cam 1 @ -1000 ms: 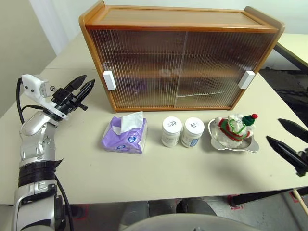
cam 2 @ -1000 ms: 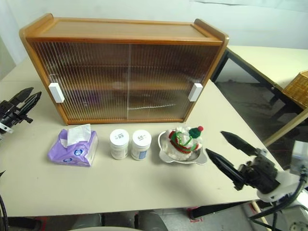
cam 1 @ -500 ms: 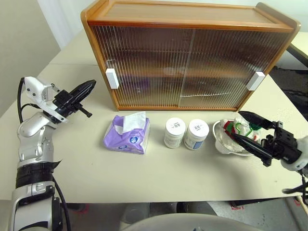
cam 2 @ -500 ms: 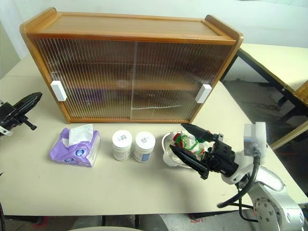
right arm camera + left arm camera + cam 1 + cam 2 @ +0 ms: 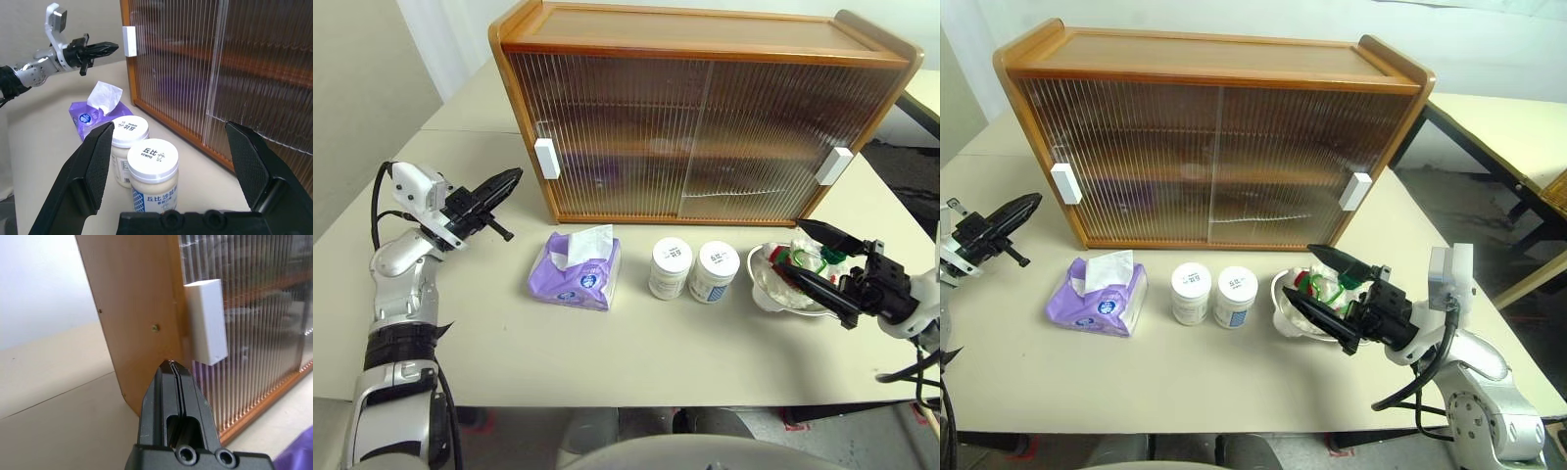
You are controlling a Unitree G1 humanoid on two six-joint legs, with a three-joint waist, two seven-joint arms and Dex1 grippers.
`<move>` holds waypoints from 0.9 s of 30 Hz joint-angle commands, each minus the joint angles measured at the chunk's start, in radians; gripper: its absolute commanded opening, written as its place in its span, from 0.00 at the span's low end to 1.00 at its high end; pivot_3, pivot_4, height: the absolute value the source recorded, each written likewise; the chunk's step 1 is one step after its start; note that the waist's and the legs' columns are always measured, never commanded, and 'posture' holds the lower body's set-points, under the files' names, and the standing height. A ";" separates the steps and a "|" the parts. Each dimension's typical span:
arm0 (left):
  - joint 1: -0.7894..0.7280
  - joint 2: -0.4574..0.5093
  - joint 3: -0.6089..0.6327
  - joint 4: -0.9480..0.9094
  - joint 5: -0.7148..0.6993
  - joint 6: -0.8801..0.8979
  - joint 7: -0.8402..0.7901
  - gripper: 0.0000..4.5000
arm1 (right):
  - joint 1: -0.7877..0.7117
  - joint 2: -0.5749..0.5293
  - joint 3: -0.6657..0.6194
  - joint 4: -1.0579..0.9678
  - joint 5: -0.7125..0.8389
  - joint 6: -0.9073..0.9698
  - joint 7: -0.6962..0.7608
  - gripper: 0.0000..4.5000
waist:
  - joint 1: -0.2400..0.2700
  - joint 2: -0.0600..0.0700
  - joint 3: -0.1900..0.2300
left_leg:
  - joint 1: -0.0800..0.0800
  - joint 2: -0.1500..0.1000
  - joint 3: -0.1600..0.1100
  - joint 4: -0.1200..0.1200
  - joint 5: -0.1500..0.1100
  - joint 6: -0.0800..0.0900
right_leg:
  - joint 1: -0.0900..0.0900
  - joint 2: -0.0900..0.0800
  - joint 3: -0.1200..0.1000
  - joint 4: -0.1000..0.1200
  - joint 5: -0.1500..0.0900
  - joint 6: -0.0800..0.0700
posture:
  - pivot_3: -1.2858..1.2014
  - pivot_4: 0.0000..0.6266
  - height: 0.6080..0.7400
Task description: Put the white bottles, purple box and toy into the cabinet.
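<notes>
The cabinet (image 5: pixel 705 117) stands at the back of the table with both ribbed doors shut. In front of it lie the purple box (image 5: pixel 573 274), two white bottles (image 5: pixel 671 267) (image 5: pixel 714 271) side by side, and the toy (image 5: pixel 795 266) on its silver dish (image 5: pixel 766 286). My right gripper (image 5: pixel 790 245) is open, its fingers over the toy and dish, pointing toward the bottles (image 5: pixel 152 169). My left gripper (image 5: pixel 517 174) is shut on nothing, its tip near the cabinet's left side, just below the white handle (image 5: pixel 205 320).
The cabinet's right door has a second white handle (image 5: pixel 835 164). Bare tabletop (image 5: pixel 607 343) stretches in front of the row of objects. Another table (image 5: pixel 1498 127) stands off to the right, across a gap of dark floor.
My right gripper has come in from the table's right edge to the toy and dish, still open. My left gripper's fingers have closed from slightly apart.
</notes>
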 commanded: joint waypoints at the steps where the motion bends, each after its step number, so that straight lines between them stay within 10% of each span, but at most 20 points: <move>1: -0.026 -0.008 -0.022 0.041 0.013 -0.037 -0.026 0.01 | 0.000 0.005 0.016 0.005 -0.017 -0.010 0.003 1.00 | 0.000 0.000 0.000 | 0.000 0.000 0.000 0.000 0.000 0.000 | 0.000 0.000 0.000 0.000 0.000 0.000 | 0.57 0.00 1.00; 27: -0.090 -0.081 -0.162 -0.083 0.032 0.022 -0.030 0.01 | -0.027 0.003 0.042 -0.038 -0.022 0.018 -0.062 1.00 | -0.001 0.001 -0.002 | -0.001 -0.001 0.001 0.008 0.001 0.001 | 0.002 0.000 0.000 0.000 0.005 0.006 | 0.57 0.00 1.00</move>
